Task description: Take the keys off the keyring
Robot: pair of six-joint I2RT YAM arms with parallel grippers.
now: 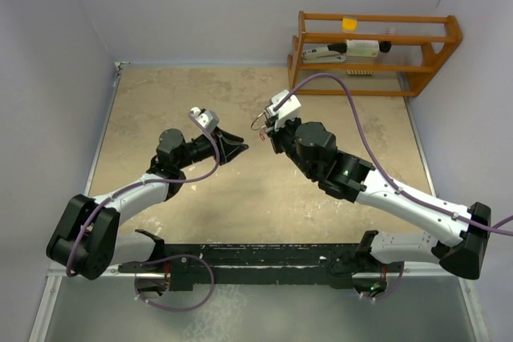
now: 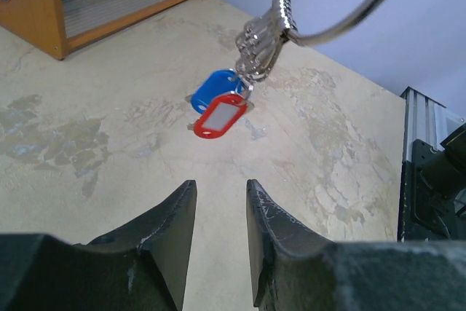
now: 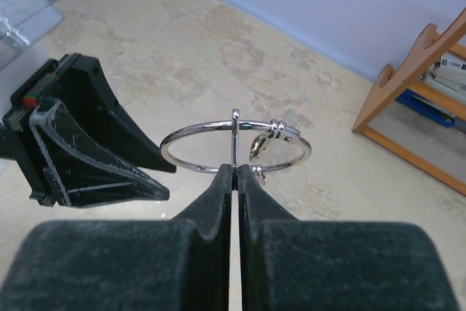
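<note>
My right gripper (image 3: 237, 167) is shut on the keyring (image 3: 206, 126), a silver wire ring held flat in the air above the tan table. In the top view it (image 1: 268, 127) holds the ring (image 1: 257, 121) at mid table. In the left wrist view the keyring (image 2: 349, 16) is at the top, with small silver rings (image 2: 261, 41) bunched on it. The keys hang below them: one with a blue head (image 2: 215, 89), one with a red head and white window (image 2: 218, 116). My left gripper (image 2: 220, 183) is open and empty, lower down and to the left of the ring (image 1: 240, 146).
A wooden rack (image 1: 373, 54) holding small items stands at the back right, also in the left wrist view (image 2: 44, 5) and the right wrist view (image 3: 408, 107). A black rail (image 1: 256, 258) runs along the near edge. The left fingers (image 3: 87, 151) sit well below the ring.
</note>
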